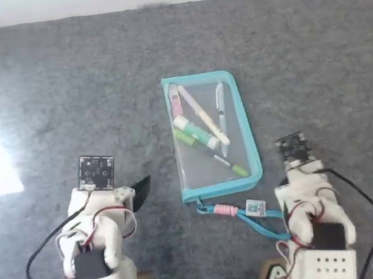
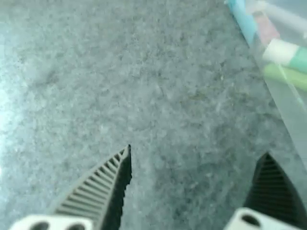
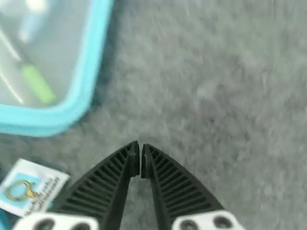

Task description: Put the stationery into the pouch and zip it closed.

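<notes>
Seemingly the stationery (image 1: 199, 127) already lies inside the pouch (image 1: 222, 189) at mid-table, between the left gripper (image 2: 197, 150), its fingers spread and empty, and the right gripper (image 3: 140, 143), clenched on nothing, so tugging any unfinished zip could merely drag the unpinned pouch along.

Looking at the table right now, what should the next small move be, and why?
Probably just stay parked and make no new reach. The pens all look to be inside the pouch. The left end effector is open and the right end effector is shut, both off the pouch. Whether it is zipped fully closed, I can't tell.
</notes>
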`<state>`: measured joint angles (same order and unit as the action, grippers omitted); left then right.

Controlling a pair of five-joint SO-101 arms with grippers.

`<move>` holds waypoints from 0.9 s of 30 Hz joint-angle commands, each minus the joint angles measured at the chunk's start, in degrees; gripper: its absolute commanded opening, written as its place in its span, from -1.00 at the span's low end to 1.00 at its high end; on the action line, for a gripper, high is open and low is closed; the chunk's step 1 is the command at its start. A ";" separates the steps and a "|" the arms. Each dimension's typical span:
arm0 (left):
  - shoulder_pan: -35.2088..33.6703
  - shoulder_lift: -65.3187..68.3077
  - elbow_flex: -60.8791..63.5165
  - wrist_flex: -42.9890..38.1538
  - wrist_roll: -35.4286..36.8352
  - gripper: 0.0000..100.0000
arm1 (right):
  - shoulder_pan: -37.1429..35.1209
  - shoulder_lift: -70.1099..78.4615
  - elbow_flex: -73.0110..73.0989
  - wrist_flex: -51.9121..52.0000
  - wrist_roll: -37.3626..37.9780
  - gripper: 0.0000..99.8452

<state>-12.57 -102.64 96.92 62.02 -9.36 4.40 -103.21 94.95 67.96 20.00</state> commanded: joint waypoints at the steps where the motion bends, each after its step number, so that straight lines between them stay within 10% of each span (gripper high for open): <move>1: -0.26 0.35 -0.40 4.84 0.35 -0.26 | 3.47 -0.75 1.41 0.48 -0.44 -0.98; 27: -0.09 0.35 -0.40 9.32 0.35 -0.26 | 4.18 -0.48 1.41 0.04 -0.18 -0.98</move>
<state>-12.57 -102.64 96.92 71.16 -9.36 8.00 -103.12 95.12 67.96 20.09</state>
